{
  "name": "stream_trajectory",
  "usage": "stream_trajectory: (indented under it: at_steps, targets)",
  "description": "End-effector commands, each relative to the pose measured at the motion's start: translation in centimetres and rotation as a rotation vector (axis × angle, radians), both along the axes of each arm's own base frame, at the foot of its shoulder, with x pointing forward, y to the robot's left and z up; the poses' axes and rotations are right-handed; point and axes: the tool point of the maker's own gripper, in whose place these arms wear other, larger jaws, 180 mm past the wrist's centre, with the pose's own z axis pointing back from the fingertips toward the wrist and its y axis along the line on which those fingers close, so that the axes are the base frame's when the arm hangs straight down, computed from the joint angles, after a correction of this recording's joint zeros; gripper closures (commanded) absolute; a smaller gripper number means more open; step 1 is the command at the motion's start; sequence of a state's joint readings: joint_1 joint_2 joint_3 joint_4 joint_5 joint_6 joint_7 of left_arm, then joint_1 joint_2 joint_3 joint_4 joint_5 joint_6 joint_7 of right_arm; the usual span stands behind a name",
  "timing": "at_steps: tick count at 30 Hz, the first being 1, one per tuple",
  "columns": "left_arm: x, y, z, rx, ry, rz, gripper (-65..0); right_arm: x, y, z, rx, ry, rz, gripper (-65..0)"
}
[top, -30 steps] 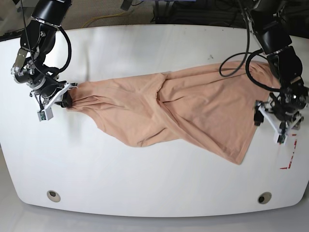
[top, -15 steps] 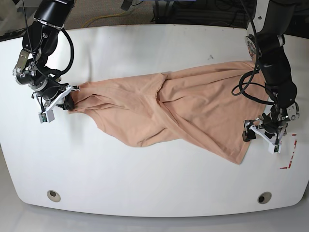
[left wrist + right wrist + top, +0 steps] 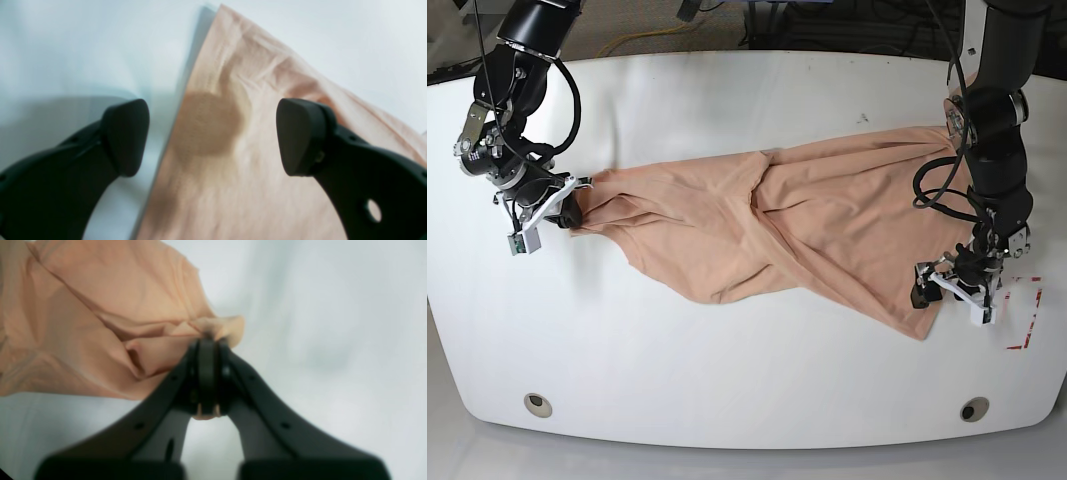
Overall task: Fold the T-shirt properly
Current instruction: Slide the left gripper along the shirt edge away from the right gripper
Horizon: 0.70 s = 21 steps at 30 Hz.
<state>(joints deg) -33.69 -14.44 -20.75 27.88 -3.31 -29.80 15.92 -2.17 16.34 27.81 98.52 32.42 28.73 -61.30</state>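
The peach T-shirt (image 3: 797,225) lies stretched and twisted across the middle of the white table (image 3: 727,380), running from one arm to the other. On the base view's left, the right gripper (image 3: 562,205) has its jaws pinched tight on a bunched corner of the cloth; the right wrist view shows a small frill of fabric poking out past the closed tips. On the other side, the left gripper (image 3: 947,290) hangs over the shirt's lower corner with its jaws spread wide and nothing between them. In the left wrist view one fingertip (image 3: 300,133) is over the fabric and the other over bare table, so the hem edge runs between them.

From where I stand, the step in hand looks like taking that free corner. To do it well, the left arm should drop straight down so both layers at the hem get caught, close fully, and only then pull away from the other arm to draw out the twist in the middle. A shallow bite would likely slip.

Compared with a second ago, the left arm has travelled down the shirt's edge toward the near corner. The right gripper has kept its grip and barely shifted.
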Motion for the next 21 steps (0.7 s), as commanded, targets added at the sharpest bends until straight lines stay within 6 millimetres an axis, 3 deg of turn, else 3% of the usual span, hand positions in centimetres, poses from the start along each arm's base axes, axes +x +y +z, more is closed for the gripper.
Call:
stream_trajectory:
  at_steps: [1, 5, 10, 18, 21]
  targets:
    - [-1.3, -2.2, -2.0, 0.009, 0.120, -0.073, -56.2, 1.0, -0.4, 1.8, -0.010, -0.064, 0.002, 0.0]
    - [-2.0, -4.1, -2.5, 0.004, 0.138, -0.165, -53.1, 1.0, -0.4, 1.8, -0.010, -0.064, 0.002, 0.0]
    - [-2.8, -4.4, -3.2, -0.004, 0.149, -0.184, -33.2, 0.9, -0.5, 1.6, -0.008, -0.060, 0.000, 0.0]
    - [-2.8, -3.7, -3.0, 0.006, 0.145, -0.179, -10.1, 1.0, 0.1, 1.5, 0.006, -0.060, 0.001, 0.0]
    - [-2.7, -2.6, -2.2, 0.042, 0.121, -0.175, -0.8, 1.6, 0.2, 2.2, 0.007, -0.082, 0.002, 0.0]
